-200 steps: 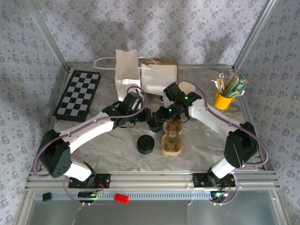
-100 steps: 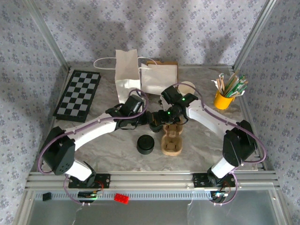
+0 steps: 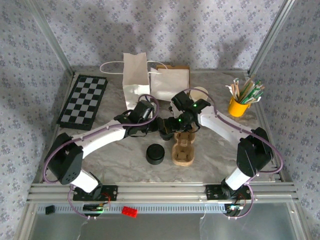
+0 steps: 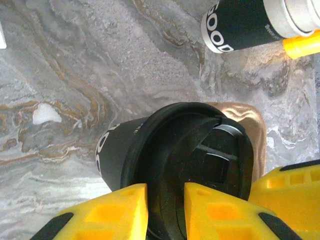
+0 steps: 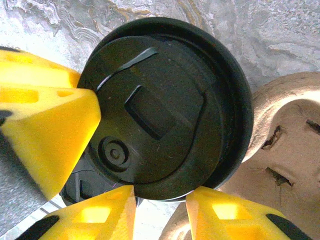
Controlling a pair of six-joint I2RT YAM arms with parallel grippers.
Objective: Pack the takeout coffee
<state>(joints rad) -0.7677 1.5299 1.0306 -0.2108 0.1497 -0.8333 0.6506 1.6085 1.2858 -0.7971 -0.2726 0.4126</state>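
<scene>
The takeout coffee [image 3: 164, 133] stands upright on the marble, just left of the cardboard carrier [image 3: 183, 148]. Its black lid [image 5: 165, 105] faces the right wrist camera, and its dark wall [image 4: 117, 150] shows in the left wrist view. My left gripper [image 4: 166, 207] comes in from the left, and its yellow fingers [image 4: 120, 212] pinch the lid's rim in a narrow gap. My right gripper [image 5: 160, 197] comes in from the right. Its fingertips [image 5: 200, 205] sit at the lid's near edge, with table showing between them. Whether they clamp the rim I cannot tell.
A squat stack of black lids [image 3: 155, 154] sits in front of the cup. Two white paper bags [image 3: 136, 76] stand at the back, with a cream cup stack [image 3: 198, 93] and a yellow holder of stirrers [image 3: 239, 106] to their right. A checkerboard [image 3: 83, 101] lies on the left.
Both grippers have drawn in onto the cup's lid from either side, and their jaws have narrowed. The cup has stayed beside the carrier.
</scene>
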